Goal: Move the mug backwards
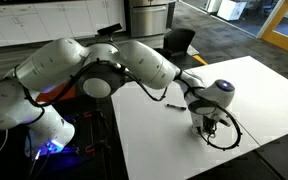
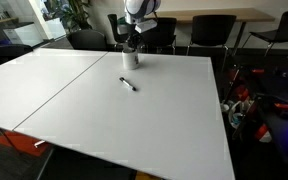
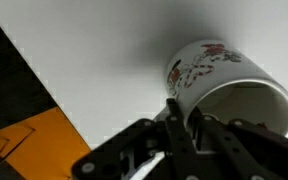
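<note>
The mug (image 3: 224, 85) is off-white with a red flower pattern on its side. In the wrist view it fills the upper right, and my gripper (image 3: 184, 125) is opening at its rim, one finger outside the wall and one inside. In both exterior views the gripper (image 1: 210, 124) (image 2: 131, 45) points down at the white table, with the mug (image 2: 130, 58) small under it near the table's edge. In one of those views (image 1: 206, 122) the fingers mostly hide the mug. Whether the mug rests on the table or hangs just above it cannot be told.
A thin black pen (image 2: 129, 84) (image 1: 174, 104) lies on the white table (image 2: 114, 110) a short way from the mug. Black chairs (image 2: 209, 32) stand behind the table's far edge. A black cable (image 1: 229, 140) loops by the gripper. The wrist view shows the table edge with orange floor (image 3: 24, 140) beyond.
</note>
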